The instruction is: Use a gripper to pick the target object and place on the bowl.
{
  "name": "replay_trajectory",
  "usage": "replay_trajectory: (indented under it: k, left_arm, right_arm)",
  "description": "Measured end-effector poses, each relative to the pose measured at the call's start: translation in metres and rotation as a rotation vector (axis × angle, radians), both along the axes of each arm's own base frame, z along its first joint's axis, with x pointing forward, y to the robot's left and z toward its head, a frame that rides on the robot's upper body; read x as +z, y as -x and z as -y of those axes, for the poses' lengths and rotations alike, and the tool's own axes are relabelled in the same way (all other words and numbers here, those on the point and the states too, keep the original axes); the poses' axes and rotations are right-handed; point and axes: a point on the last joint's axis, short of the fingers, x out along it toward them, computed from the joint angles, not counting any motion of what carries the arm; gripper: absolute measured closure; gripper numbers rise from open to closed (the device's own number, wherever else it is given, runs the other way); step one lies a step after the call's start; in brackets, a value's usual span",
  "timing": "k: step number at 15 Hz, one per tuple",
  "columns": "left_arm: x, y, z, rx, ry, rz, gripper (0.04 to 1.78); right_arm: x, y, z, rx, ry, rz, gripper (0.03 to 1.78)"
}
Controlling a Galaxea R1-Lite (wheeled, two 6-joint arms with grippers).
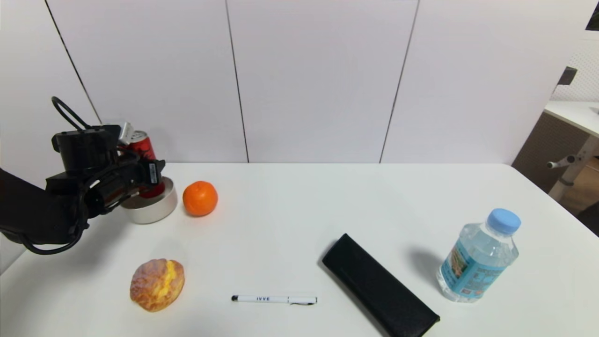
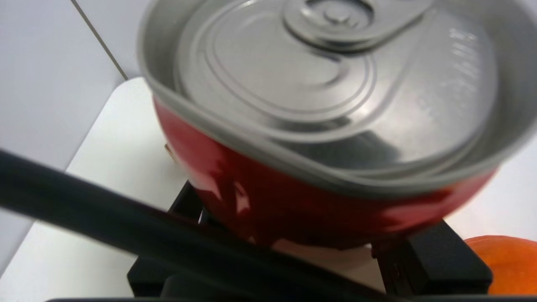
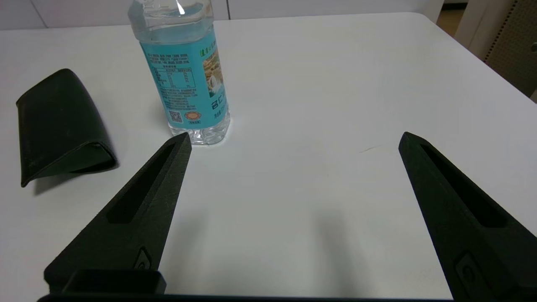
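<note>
Far to our left, our black two-fingered left end effector (image 1: pixel 149 180) is clamped around the tall slim red soda can with the silver top (image 1: pixel 142 149). The can stands up straight over the small round beige-white bowl (image 1: pixel 157 209), and its bottom looks to be in the bowl or just above it; we cannot tell if it touches. In the left wrist view the can's silver top (image 2: pixel 335 88) fills most of the picture, with black end effector parts on both sides of the red wall.

We think this can is hard and smooth, so it may slip. The thin metal wall could dent if we squeeze too hard. We cannot tell if it is full or empty. The middle of the red side is the best place to hold it, not the shiny rim. It is tall and thin, so it may tip over in the shallow bowl.

Next comes a round orange fruit (image 1: pixel 200 198) just beside the bowl, and a golden bread roll (image 1: pixel 157 284) nearer to us. The white pen (image 1: pixel 274 299) says "IVVE". Then there is a flat black case (image 1: pixel 380 286).

On the right stands a clear water bottle with a blue cap (image 1: pixel 478 257) and a blue label. Its small print is too tiny to read.

Our right end effector (image 3: pixel 293 142) hangs over the white counter (image 3: pixel 335 84) near the bottle, fingers wide apart, holding nothing.
</note>
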Motion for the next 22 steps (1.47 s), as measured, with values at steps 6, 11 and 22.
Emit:
replay_trajectory:
  k: [6,11,22]
  left_arm:
    - [-0.01,-0.004,0.0,-0.004,-0.001,-0.026,0.55]
    - [-0.002,-0.005,0.0,-0.006,-0.006,-0.001,0.35]
    - [0.195,0.092,0.014,-0.058,-0.085,0.233,0.17]
  right_arm:
    - [0.0,0.0,0.0,0.0,-0.001,0.0,0.1]
    - [0.0,0.0,0.0,0.0,0.0,0.0,0.1]
    - [0.0,0.0,0.0,0.0,-0.001,0.0,0.1]
